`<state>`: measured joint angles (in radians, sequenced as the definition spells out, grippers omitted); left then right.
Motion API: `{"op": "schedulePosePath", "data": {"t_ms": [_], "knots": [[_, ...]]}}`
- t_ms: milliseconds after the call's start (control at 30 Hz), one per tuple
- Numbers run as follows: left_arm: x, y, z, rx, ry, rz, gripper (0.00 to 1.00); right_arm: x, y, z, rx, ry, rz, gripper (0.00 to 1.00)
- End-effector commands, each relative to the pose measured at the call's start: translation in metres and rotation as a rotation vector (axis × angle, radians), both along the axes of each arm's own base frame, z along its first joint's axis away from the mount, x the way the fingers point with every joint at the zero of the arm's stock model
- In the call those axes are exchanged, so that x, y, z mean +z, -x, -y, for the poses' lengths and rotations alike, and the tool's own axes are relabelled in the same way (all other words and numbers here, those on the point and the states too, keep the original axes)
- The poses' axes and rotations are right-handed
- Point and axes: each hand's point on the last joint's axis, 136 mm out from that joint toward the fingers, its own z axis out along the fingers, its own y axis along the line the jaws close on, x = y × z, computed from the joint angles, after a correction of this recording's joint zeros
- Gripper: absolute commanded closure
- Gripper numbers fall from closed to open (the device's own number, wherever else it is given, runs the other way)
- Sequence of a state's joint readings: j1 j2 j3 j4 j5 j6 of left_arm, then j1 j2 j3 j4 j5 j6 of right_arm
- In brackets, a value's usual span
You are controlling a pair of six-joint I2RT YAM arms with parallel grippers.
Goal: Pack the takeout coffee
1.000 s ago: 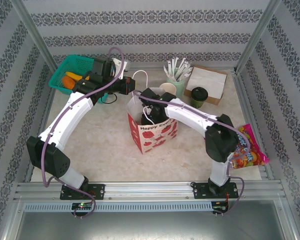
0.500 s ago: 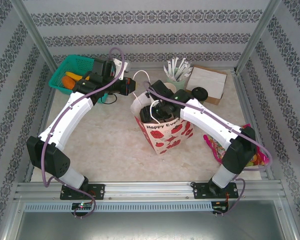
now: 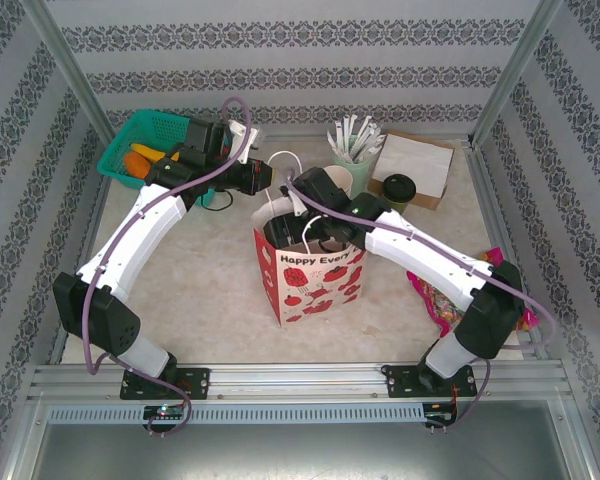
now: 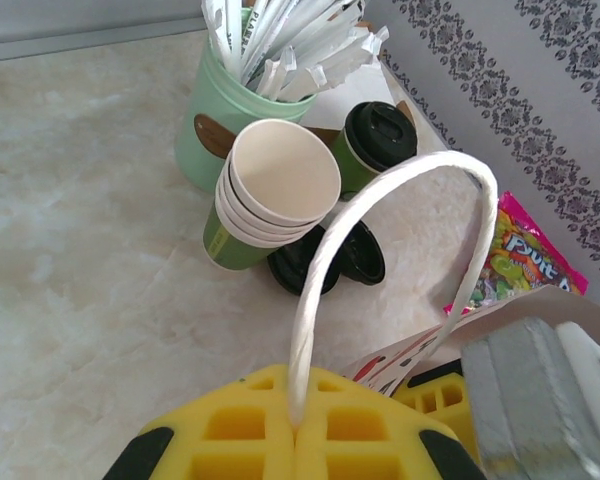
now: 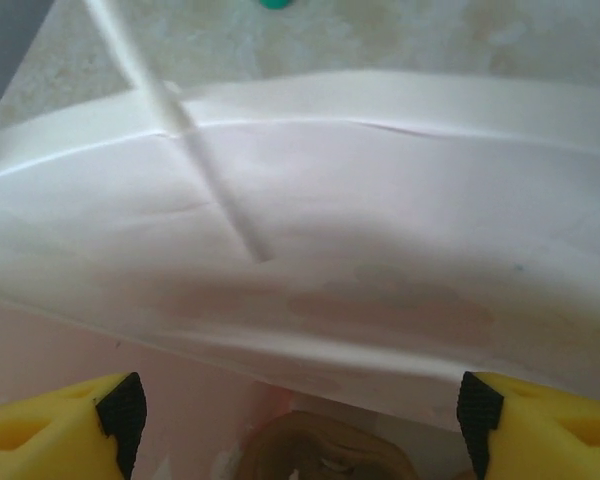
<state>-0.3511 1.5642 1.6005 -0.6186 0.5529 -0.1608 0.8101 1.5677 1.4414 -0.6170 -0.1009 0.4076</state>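
The takeout coffee [image 3: 398,192], a green cup with a black lid, stands on the table by the napkin box; the left wrist view has it [image 4: 378,140] behind the cup stack. A paper gift bag [image 3: 315,280] with red fruit stands upright mid-table. My left gripper [image 3: 264,178] is shut on its white handle [image 4: 400,190], the yellow fingers [image 4: 240,430] pressed together on the cord. My right gripper [image 3: 313,222] reaches into the bag's mouth; its fingers [image 5: 115,410] stand wide open inside the white bag wall [image 5: 380,230], above a blurred brown thing [image 5: 320,450] at the bottom.
A stack of paper cups [image 4: 275,195], loose black lids [image 4: 330,265] and a mint-green holder of white sticks [image 4: 215,120] crowd the back. A napkin box [image 3: 415,165] sits back right, a green basket [image 3: 145,150] back left, a candy bag [image 3: 450,300] at right.
The bag swung right and tilted, then came back left and now stands upright and wider. My right arm's elbow moved right, its gripper staying in the bag's mouth. The left gripper held still.
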Motion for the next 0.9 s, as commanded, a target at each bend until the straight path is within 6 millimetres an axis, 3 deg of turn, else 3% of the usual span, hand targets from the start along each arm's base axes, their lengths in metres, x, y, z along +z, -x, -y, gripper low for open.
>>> {"op": "schedulePosePath", "data": {"t_ms": [0,67,100,133,433,767,867], "knots": [[0.005,0.011,-0.005,-0.047,-0.021,0.036,1.00,0.053,-0.011,-0.010,0.017,-0.094,0.250,0.15],[0.003,0.012,-0.006,-0.052,-0.036,0.046,1.00,0.068,-0.016,-0.009,0.015,-0.106,0.337,0.14],[0.002,0.011,-0.007,-0.051,-0.046,0.051,1.00,0.076,-0.017,-0.008,0.015,-0.108,0.372,0.04],[0.002,0.011,-0.009,-0.047,-0.056,0.057,1.00,0.081,-0.018,-0.006,0.015,-0.103,0.400,0.02],[0.000,0.010,-0.018,-0.035,-0.089,0.088,1.00,0.106,-0.028,0.044,-0.138,-0.035,0.619,0.02],[0.014,0.022,-0.010,-0.140,-0.070,0.172,1.00,0.078,-0.006,0.089,-0.061,0.033,0.315,0.02],[0.015,0.028,-0.004,-0.201,-0.056,0.195,1.00,0.072,-0.006,0.098,0.014,0.060,0.299,0.10]]}}
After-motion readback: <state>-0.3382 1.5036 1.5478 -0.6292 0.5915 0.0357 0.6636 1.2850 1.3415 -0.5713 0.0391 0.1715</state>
